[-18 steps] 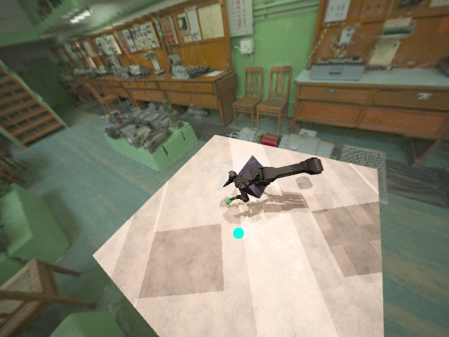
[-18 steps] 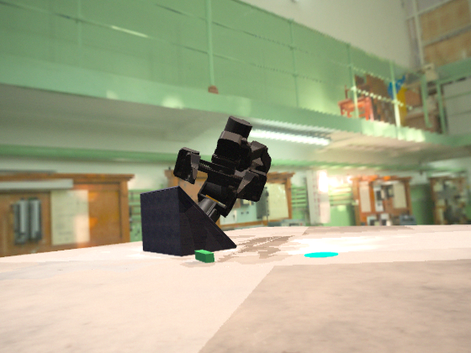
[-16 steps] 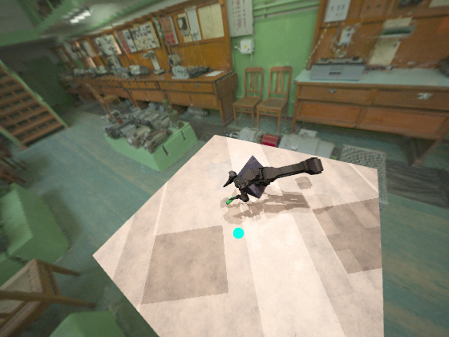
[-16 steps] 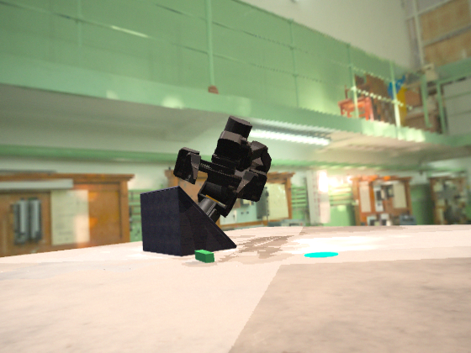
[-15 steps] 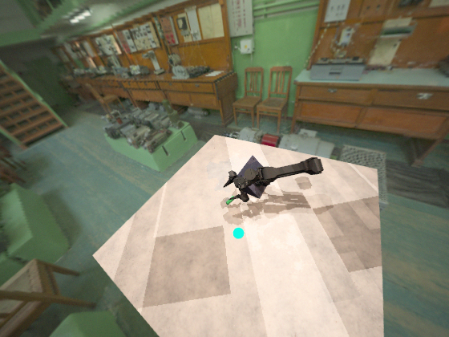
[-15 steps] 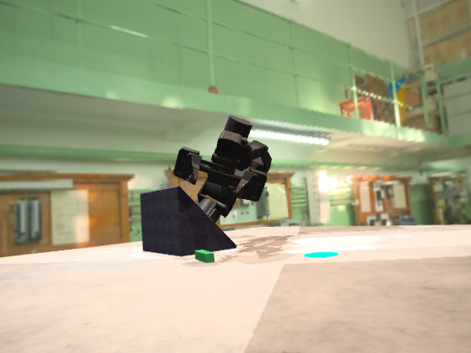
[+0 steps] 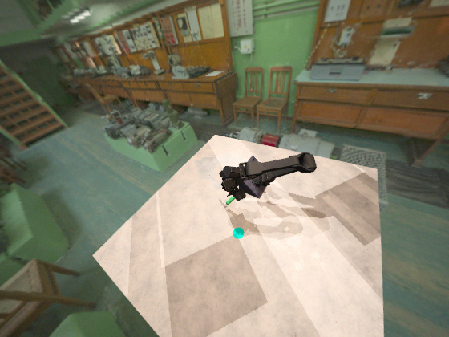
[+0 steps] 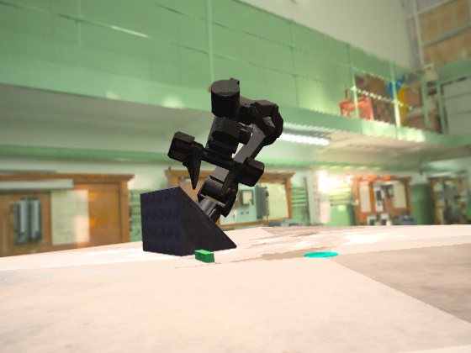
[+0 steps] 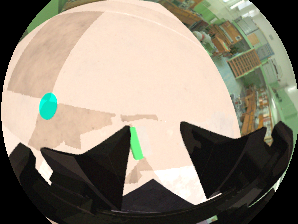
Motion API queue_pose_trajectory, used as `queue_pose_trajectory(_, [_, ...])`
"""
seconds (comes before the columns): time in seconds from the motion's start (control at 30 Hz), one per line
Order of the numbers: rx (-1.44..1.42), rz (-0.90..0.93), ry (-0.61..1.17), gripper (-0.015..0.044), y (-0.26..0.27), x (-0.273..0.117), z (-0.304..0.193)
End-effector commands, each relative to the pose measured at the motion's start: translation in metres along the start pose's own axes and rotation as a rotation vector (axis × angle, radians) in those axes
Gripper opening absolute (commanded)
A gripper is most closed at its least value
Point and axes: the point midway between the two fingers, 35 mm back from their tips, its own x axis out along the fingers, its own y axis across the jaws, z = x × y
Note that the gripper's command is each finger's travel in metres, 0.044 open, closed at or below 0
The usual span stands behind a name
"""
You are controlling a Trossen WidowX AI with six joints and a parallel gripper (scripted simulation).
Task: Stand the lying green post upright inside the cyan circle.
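The green post point(image 7: 230, 200) point(image 8: 204, 255) point(image 9: 136, 144) lies flat on the table near the dark wedge-shaped block. The cyan circle point(image 7: 238, 233) point(image 8: 321, 255) point(image 9: 48, 106) is a flat disc on the table, apart from the post, with nothing on it. My gripper point(image 8: 209, 191) point(image 9: 155, 128) is open, its fingers partly spread and empty. In the exterior view it hangs well above the table and the post, pointing down at a tilt. In the wrist view the post shows just beside the left fingertip. In the top view the arm hides the fingertips and may cover the post's far end.
The dark wedge-shaped block point(image 7: 253, 188) point(image 8: 161, 223) point(image 9: 152, 195) stands close behind the post, under the arm. The table point(image 7: 192, 225) carries brown patches and shadows. Its left edge point(image 7: 132, 217) runs diagonally in the top view. Chairs and workbenches stand beyond it.
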Motion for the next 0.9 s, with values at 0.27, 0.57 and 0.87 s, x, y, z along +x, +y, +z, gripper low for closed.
queue_pose_trajectory(0.27, [-0.078, 0.341, 0.421, 0.0232, -0.016, 0.005, 0.008])
queue_pose_trajectory(0.57, [-0.088, 0.427, 0.481, 0.0232, -0.019, 0.005, 0.01])
queue_pose_trajectory(0.87, [-0.088, 0.425, 0.478, 0.0232, 0.006, 0.064, -0.016])
